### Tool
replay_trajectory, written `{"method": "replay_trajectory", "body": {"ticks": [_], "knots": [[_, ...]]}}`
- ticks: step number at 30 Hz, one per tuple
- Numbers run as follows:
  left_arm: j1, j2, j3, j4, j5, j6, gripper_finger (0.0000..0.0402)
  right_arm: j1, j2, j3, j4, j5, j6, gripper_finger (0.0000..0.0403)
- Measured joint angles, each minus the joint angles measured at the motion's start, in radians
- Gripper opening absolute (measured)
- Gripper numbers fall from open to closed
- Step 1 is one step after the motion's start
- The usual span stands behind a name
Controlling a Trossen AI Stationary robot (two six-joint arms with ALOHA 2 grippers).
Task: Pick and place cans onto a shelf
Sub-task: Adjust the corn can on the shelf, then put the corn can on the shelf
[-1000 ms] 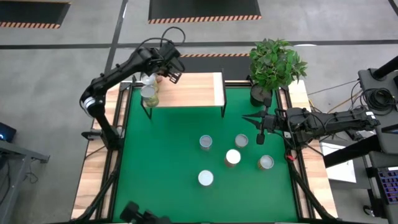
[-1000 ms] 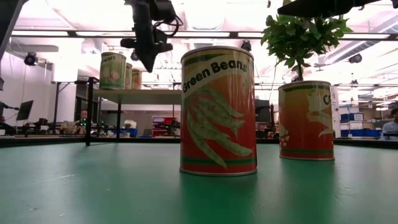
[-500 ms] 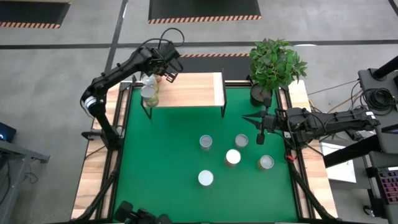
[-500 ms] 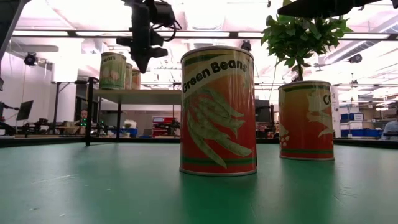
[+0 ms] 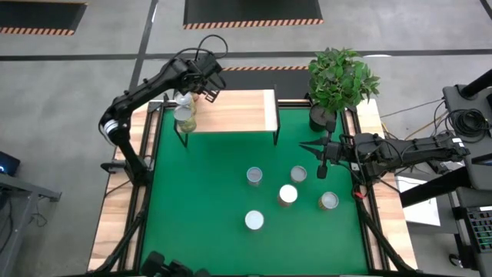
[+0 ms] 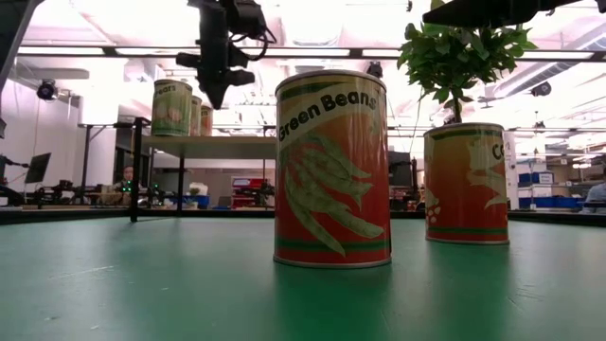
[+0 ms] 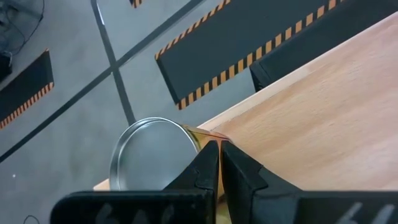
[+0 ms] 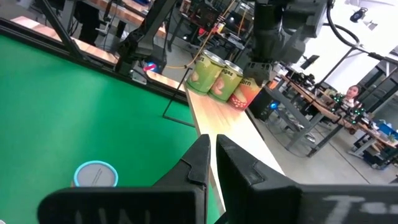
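- Left gripper (image 5: 209,89) up above the left end of the shelf (image 5: 238,111), fingers pinched together, nothing between them.
- Left wrist view: closed fingers (image 7: 214,163) point down at the shelf board, a can's round silver top (image 7: 152,155) just beside the tips, at the board's edge.
- Three cans on the shelf, bunched at its left end (image 5: 184,114); low view shows them in a row on the raised board (image 6: 171,106), left gripper hanging just above and beside them (image 6: 217,93).
- Right wrist view: the same three cans on the shelf (image 8: 214,78), left arm over them.
- Right gripper (image 5: 323,168) hovers over the green mat (image 5: 207,192) near the plant pot (image 5: 321,115), fingers closed, empty.
- Four cans stand upright on the mat: one mid-mat (image 5: 254,177), one right of it near the right gripper (image 5: 298,175), one just below those (image 5: 287,195), one nearest the front (image 5: 254,221).
- Fifth can at the mat's right side (image 5: 328,201), just below the right gripper.
- Low view: green beans can (image 6: 332,169) close up, another can (image 6: 466,183) farther back.
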Motion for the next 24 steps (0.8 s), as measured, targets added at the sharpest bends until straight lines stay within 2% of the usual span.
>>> {"method": "replay_trajectory", "body": {"ticks": [4, 6, 13, 18, 24], "knots": [[-0.025, -0.008, 0.016, -0.005, 0.0, 0.0, 0.0, 0.0, 0.0, 0.0, -0.001, 0.0, 0.0, 0.0018], [-0.074, -0.03, 0.018, 0.002, 0.004, 0.005, 0.0, 0.0, 0.0, 0.0, 0.0, 0.0, 0.0, 0.0018], [-0.429, -0.146, -0.047, 0.157, 0.025, 0.072, 0.0, 0.0, 0.0, 0.0, 0.03, 0.0, 0.028, 0.0018], [-0.698, -0.289, -0.254, 0.474, 0.027, 0.222, 0.0, 0.002, 0.008, 0.0, 0.062, -0.033, 0.097, 0.0018], [-0.94, -0.483, -0.603, 0.948, 0.072, 0.347, 0.0, 0.009, 0.073, 0.001, 0.139, -0.287, 0.298, 0.0018]]}}
